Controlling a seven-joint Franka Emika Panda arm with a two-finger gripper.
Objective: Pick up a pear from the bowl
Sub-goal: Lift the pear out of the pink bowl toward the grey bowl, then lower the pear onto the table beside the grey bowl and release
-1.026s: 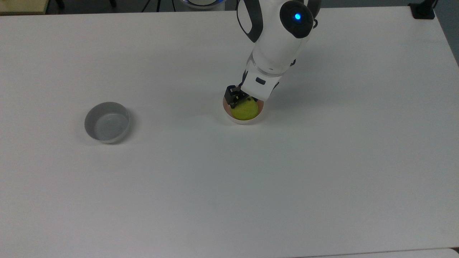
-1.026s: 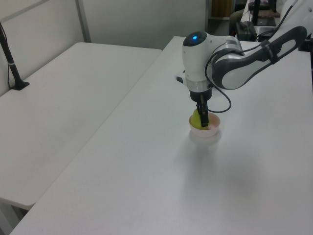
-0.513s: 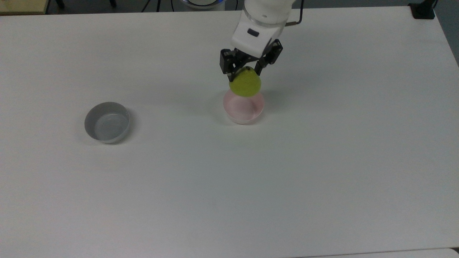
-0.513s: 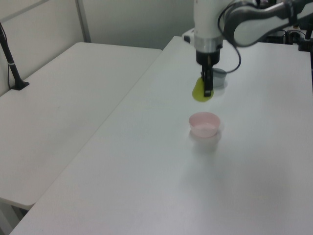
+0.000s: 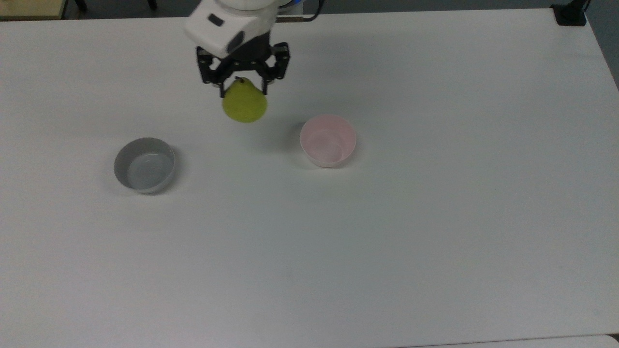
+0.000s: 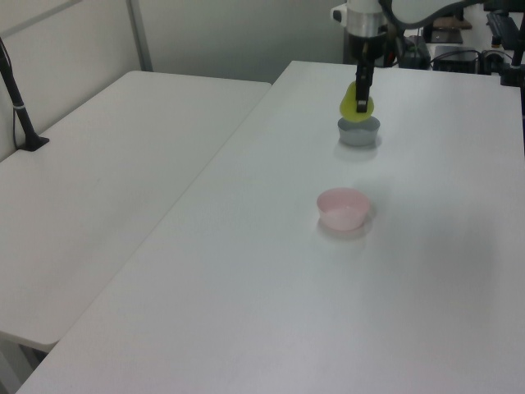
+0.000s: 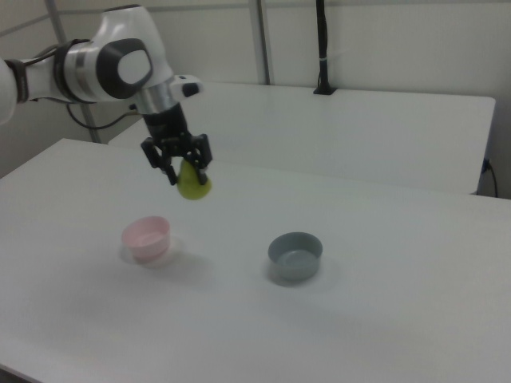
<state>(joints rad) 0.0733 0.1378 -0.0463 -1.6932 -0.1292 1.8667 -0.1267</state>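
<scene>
The yellow-green pear (image 5: 244, 104) hangs in the air, stem up, with my gripper (image 5: 241, 85) closed on the sides of its wide body. It is well above the table, between the two bowls in the top view. The pale pink bowl (image 5: 328, 140) stands with nothing in it, to the top view's right of the pear. In the right view the pear (image 7: 194, 183) hangs from the gripper (image 7: 186, 169) above and right of the pink bowl (image 7: 147, 237). In the left view the pear (image 6: 356, 100) in the gripper (image 6: 361, 97) overlaps the far grey bowl, beyond the pink bowl (image 6: 344, 208).
A grey bowl (image 5: 144, 165) with nothing in it stands on the white table (image 5: 387, 241) at the top view's left, also seen as the grey bowl (image 7: 295, 254) in the right view. A second white table (image 6: 98, 180) adjoins along the left view's left.
My gripper lifted the pear out of the pink bowl and carried it up and toward the top view's left, away from the bowl. The bowls have not moved.
</scene>
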